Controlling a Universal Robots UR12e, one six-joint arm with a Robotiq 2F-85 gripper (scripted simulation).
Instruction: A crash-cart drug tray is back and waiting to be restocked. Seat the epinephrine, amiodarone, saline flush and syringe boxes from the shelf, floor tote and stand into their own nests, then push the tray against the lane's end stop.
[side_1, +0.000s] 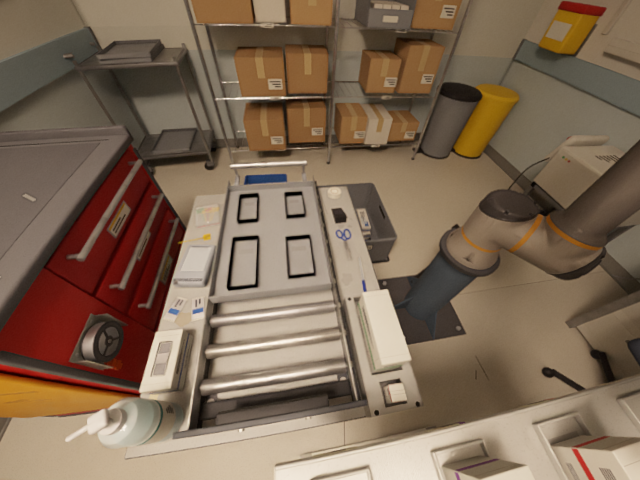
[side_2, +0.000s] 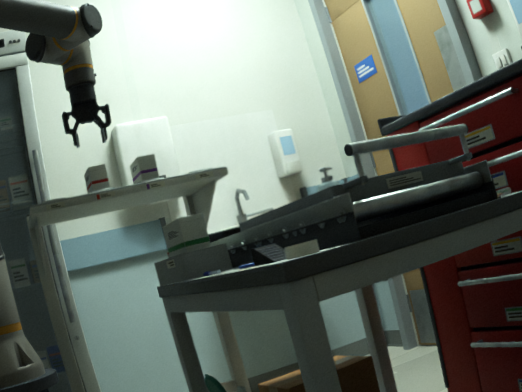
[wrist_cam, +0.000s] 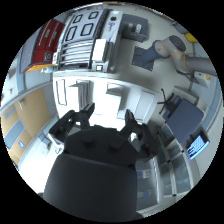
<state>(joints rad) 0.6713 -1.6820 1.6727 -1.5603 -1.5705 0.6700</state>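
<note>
My gripper (side_2: 86, 131) hangs open and empty above the white shelf (side_2: 125, 195), over the red-striped box (side_2: 96, 178) and beside the purple-striped box (side_2: 145, 168). In the side camera those two boxes sit at the bottom right, red (side_1: 594, 454) and purple (side_1: 486, 469). The grey tray (side_1: 271, 240) rests at the far end of the roller lane with four black-rimmed nests, all empty. A green-striped box (side_1: 383, 329) lies on the stand right of the rollers. The grey floor tote (side_1: 373, 219) beside the lane holds a small box (side_1: 364, 219).
The shelf edge lies right under my fingers (wrist_cam: 108, 112). The arm's base (side_1: 439, 279) stands on the floor right of the lane. A red crash cart (side_1: 98, 253) flanks the left side, with a pump bottle (side_1: 129, 421) at the lane's near corner.
</note>
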